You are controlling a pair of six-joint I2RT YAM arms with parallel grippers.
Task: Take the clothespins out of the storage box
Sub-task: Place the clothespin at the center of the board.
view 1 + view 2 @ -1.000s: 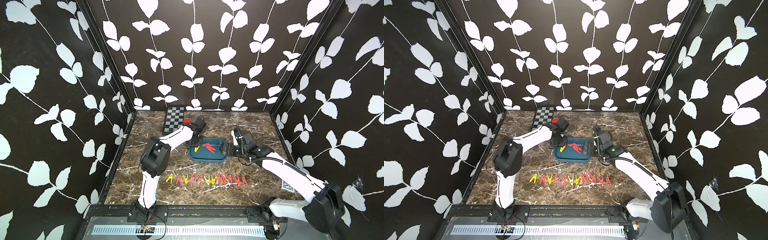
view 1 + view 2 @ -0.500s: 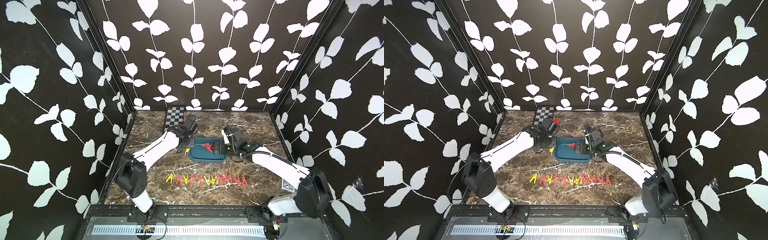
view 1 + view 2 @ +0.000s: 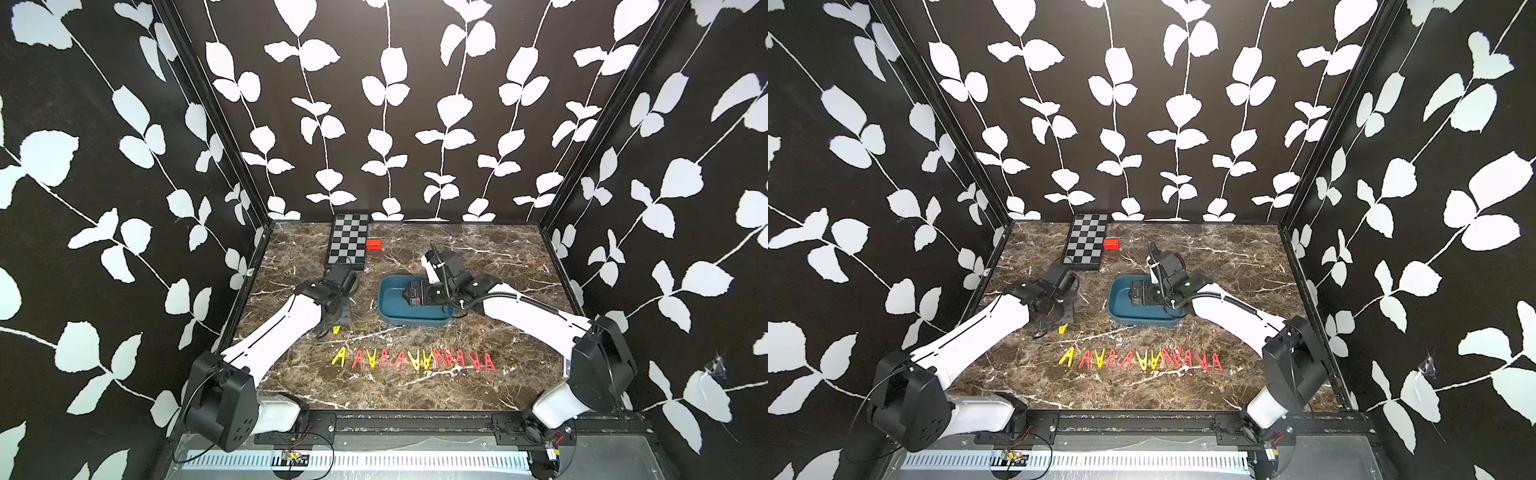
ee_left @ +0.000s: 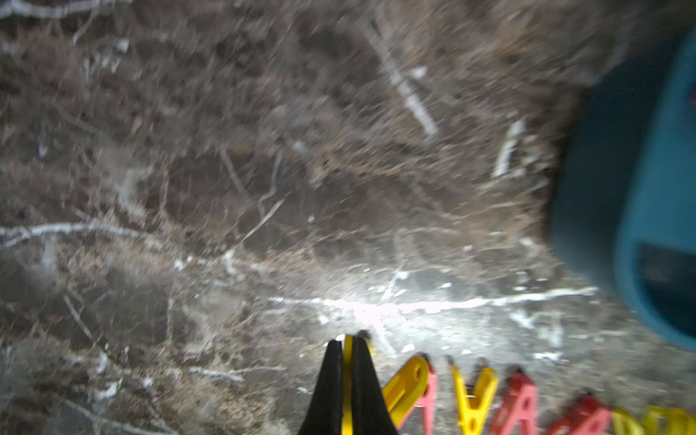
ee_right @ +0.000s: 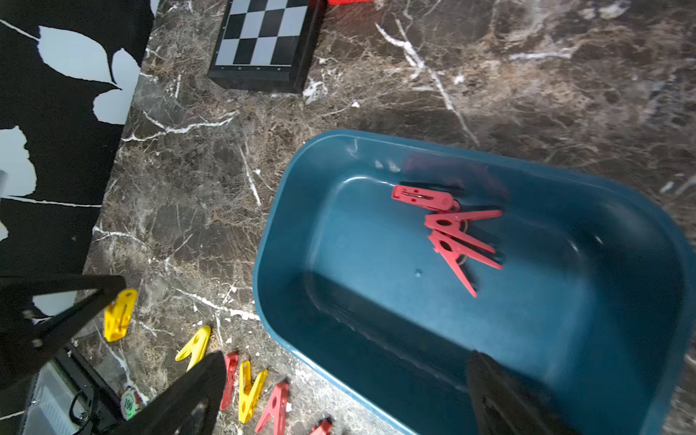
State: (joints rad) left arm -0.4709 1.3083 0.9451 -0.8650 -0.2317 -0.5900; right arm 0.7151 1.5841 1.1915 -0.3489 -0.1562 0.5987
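Clothespins (image 5: 452, 229): three red ones lie close together on the floor of the storage box (image 5: 278, 233), right of centre in the right wrist view, with some touching. The box stands at mid-frame in both top views on the marble table (image 3: 498, 257).

Right gripper (image 5: 346, 357) hangs over the inside of the box, jaws spread wide and holding nothing. In the top views it hides the three pins.

Row of pegs (image 3: 415, 359), red and yellow, lies flat on the table below the box in the frame. They sit side by side and some overlap.

Left gripper (image 4: 348, 342) is left of the box and just above the left end of the row. Its jaws are clenched on a yellow clothespin (image 4: 347, 376), gripped edge-on between the black fingers (image 4: 327, 384). Cannot tell whether this pin touches the table.

Checkered board (image 3: 348, 241) lies at the upper left of the table, with a small red block (image 3: 374, 244) just beside its right edge.
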